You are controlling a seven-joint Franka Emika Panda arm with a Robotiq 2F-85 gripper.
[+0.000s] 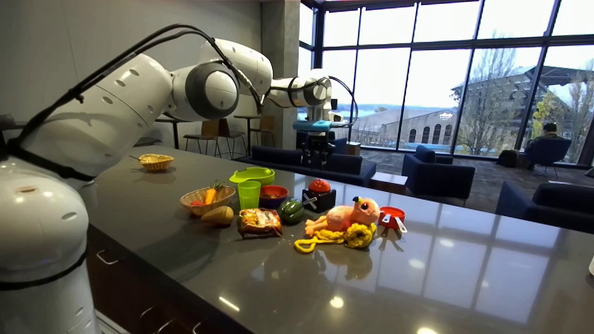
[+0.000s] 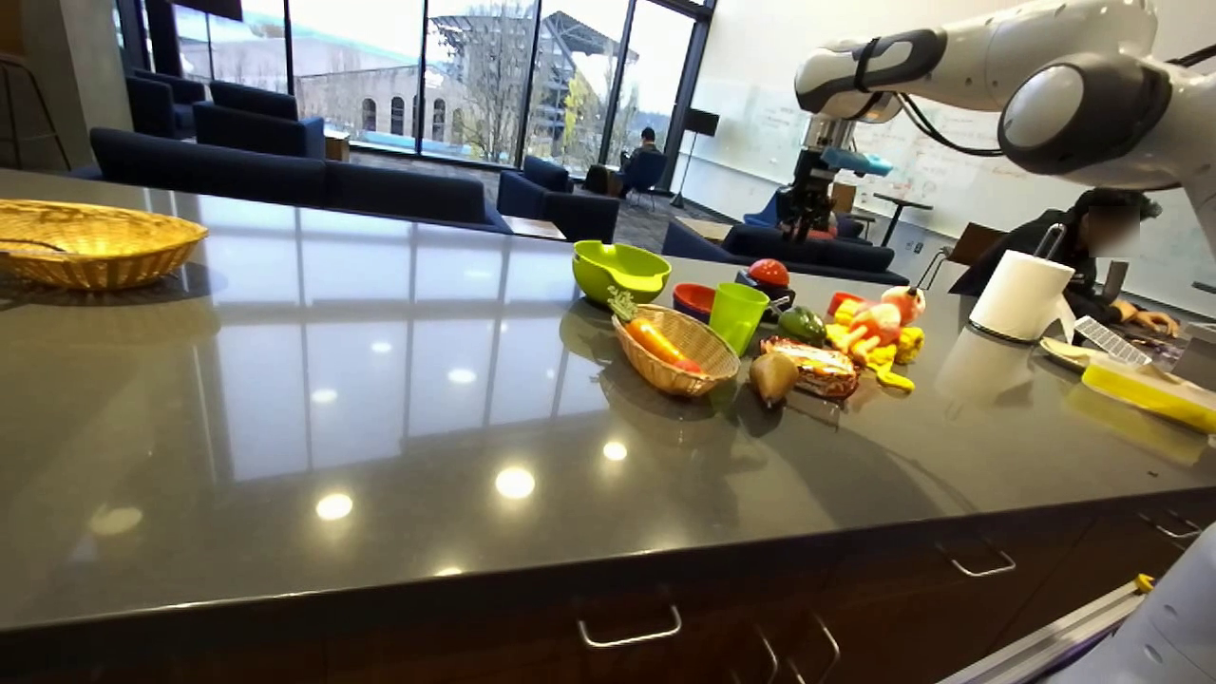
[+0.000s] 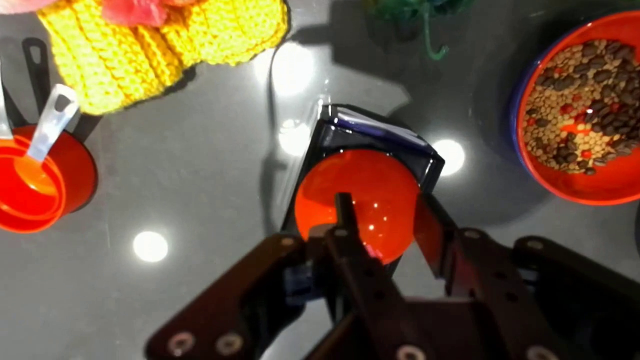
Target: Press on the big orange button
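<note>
The big orange button (image 1: 319,186) is a red-orange dome on a black box (image 1: 326,200) on the counter. It also shows in an exterior view (image 2: 769,273) behind the green cup, and in the wrist view (image 3: 360,172). My gripper (image 1: 317,161) hangs pointing down above the button, with a gap between the fingertips and the dome in both exterior views (image 2: 804,228). In the wrist view the gripper's fingers (image 3: 384,202) are apart with nothing between them. They overlap the lower part of the dome in that view and hide part of the box.
Around the box are a dark green squash (image 1: 292,211), a red and blue bowl (image 1: 274,195), a green cup (image 1: 249,195), a pink plush bird (image 1: 345,217) on yellow crochet, and red measuring cups (image 1: 392,217). A wicker basket (image 2: 679,363) with a carrot stands nearby.
</note>
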